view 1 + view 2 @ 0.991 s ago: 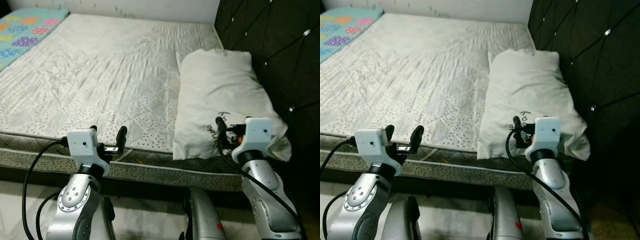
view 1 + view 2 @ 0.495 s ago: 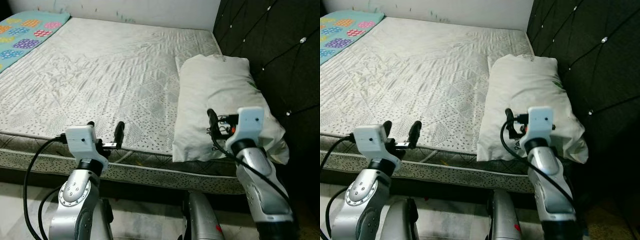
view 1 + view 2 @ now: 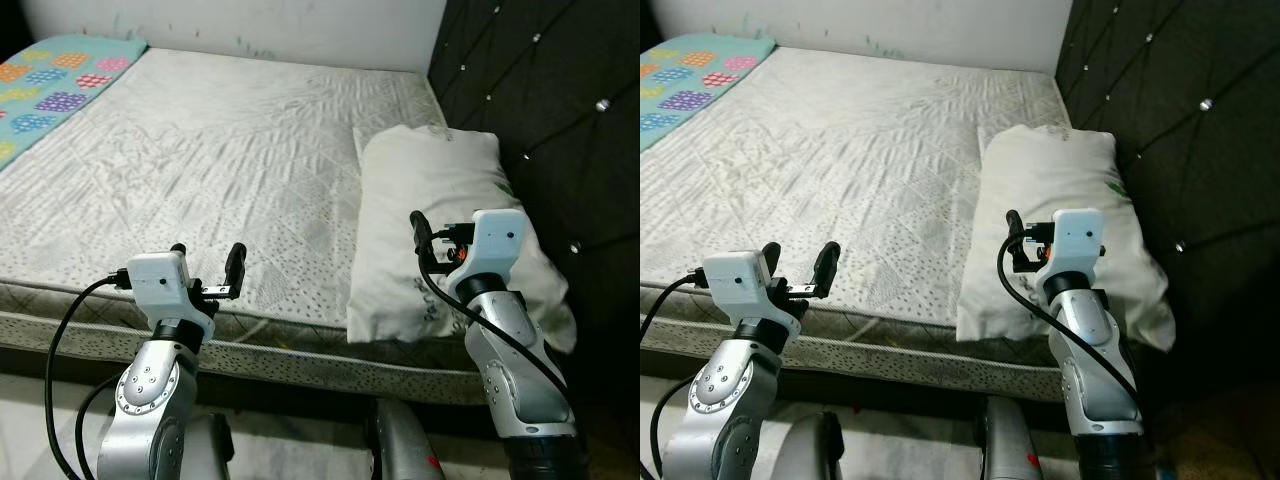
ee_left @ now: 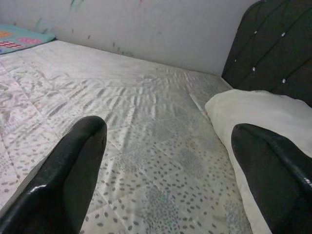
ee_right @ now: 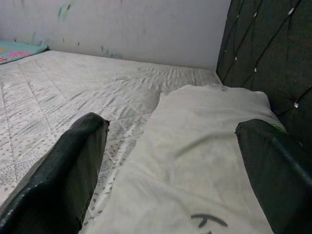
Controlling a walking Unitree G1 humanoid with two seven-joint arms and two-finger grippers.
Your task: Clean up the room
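Observation:
A white pillow (image 3: 440, 200) with dark lettering lies on the right side of the bare mattress (image 3: 220, 160), against the dark headboard. My right gripper (image 3: 440, 238) hovers just above the pillow's near end, open and holding nothing. In the right wrist view the pillow (image 5: 204, 146) spreads out between and under the two black fingers (image 5: 73, 165). My left gripper (image 3: 207, 262) is open and empty above the mattress's near edge, left of the pillow. A colourful patterned blanket (image 3: 60, 85) lies at the bed's far left corner.
The tufted black headboard (image 3: 550, 100) stands along the right, close beside my right arm. A white wall (image 3: 250, 25) runs behind the bed. The mattress's dotted side border (image 3: 290, 350) faces me, with pale floor below it.
The whole picture has shifted, so the camera moved. Against the pillow, my right gripper has edged slightly left and farther over its near end. My left gripper holds much the same pose.

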